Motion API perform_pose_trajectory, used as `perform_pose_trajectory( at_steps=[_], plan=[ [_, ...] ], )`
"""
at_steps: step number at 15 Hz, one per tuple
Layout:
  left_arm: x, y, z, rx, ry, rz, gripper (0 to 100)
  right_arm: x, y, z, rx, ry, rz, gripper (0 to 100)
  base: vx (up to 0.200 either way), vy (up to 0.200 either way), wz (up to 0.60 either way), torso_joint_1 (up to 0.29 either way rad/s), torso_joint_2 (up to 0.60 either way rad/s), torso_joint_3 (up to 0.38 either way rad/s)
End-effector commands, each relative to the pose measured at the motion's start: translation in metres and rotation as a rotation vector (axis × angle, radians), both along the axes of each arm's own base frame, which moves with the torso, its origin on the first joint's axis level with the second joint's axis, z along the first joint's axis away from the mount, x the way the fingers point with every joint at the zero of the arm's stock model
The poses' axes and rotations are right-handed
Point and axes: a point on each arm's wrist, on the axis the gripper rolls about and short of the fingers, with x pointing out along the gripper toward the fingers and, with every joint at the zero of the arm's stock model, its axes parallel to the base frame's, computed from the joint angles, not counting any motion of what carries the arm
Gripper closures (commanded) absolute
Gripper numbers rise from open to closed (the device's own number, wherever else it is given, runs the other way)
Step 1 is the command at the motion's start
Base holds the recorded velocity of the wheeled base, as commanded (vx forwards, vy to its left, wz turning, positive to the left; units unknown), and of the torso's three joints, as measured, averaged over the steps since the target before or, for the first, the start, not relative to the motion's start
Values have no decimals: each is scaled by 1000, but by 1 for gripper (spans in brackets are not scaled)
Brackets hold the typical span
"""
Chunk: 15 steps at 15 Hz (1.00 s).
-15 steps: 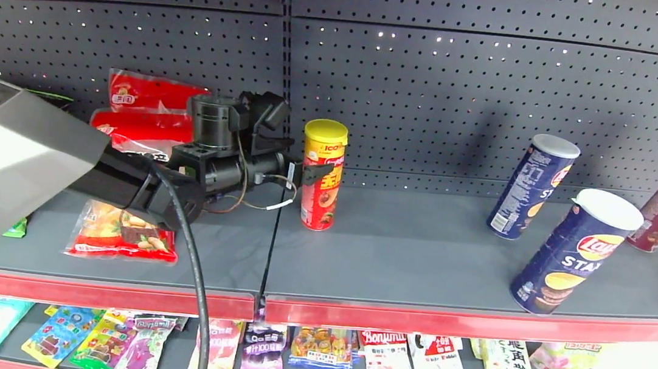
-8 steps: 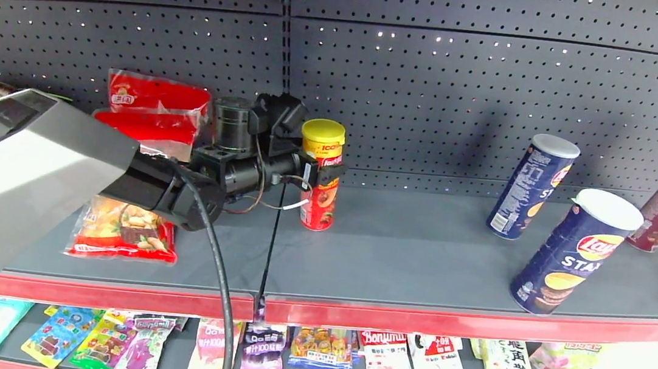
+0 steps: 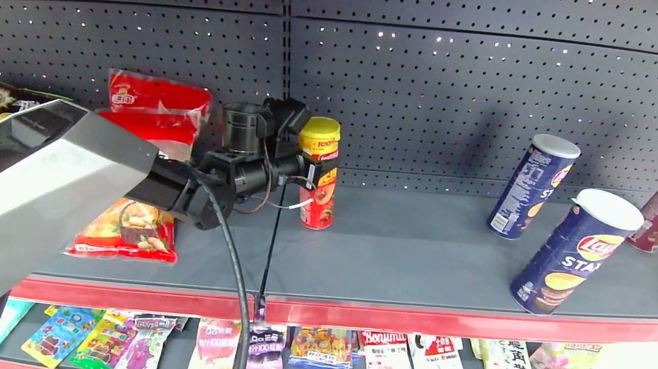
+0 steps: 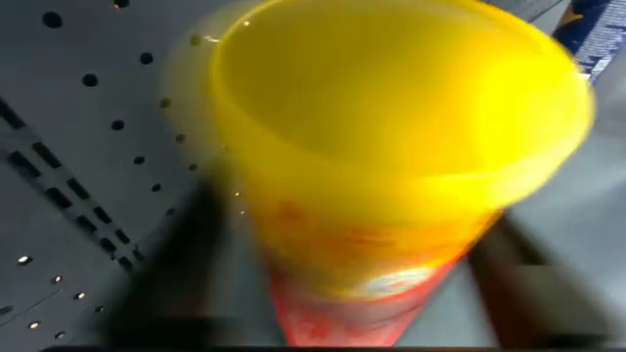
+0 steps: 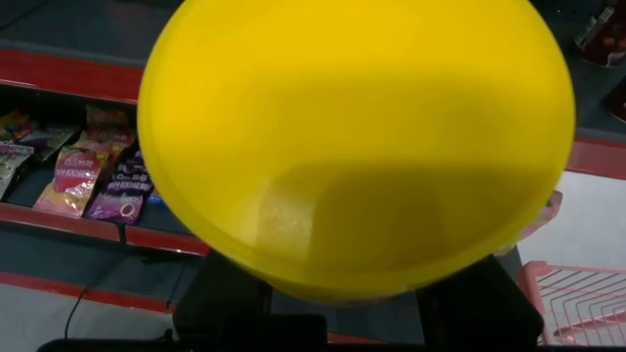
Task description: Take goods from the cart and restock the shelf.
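Now left hand (image 3: 321, 175) closing on a can, another in right hand (image 5: 352, 305).

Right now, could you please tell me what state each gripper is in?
Left gripper: closing on the red can.
Right gripper: fingers on either side of a yellow-lidded can, apparently closed on it.

My can (image 3: 318, 202) is red with a yellow lid; the second can (image 5: 357, 137) shows me plain yellow. Pegboard (image 3: 436, 98): dark grey, dotted with holes. Shelf (image 3: 407, 254): grey, red edge. Tubes (image 3: 566, 258): navy, white lids. Bags (image 3: 155, 96): red.
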Motion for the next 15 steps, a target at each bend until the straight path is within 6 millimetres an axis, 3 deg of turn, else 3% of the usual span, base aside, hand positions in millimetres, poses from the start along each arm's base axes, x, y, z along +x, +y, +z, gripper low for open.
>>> perform_pose_trajectory(
  at_steps=[1,6,8,11,15],
  plan=[
    [-1,-5,-2,2,4,-13,100,0,0,0,0,1,0,100,0,0,0,0,0,0],
    [-4,-5,-1,-6,5,-65,100,0,0,0,0,1,0,100,0,0,0,0,0,0],
    [-11,5,9,-15,2,-131,100,0,0,0,-1,4,0,100,0,0,0,0,0,0],
    [-42,18,22,2,13,-220,100,0,0,0,-2,6,-1,100,0,0,0,0,0,0],
    [-68,38,16,74,-15,-404,100,0,0,0,-3,4,-1,100,0,0,0,0,0,0]
  ],
)
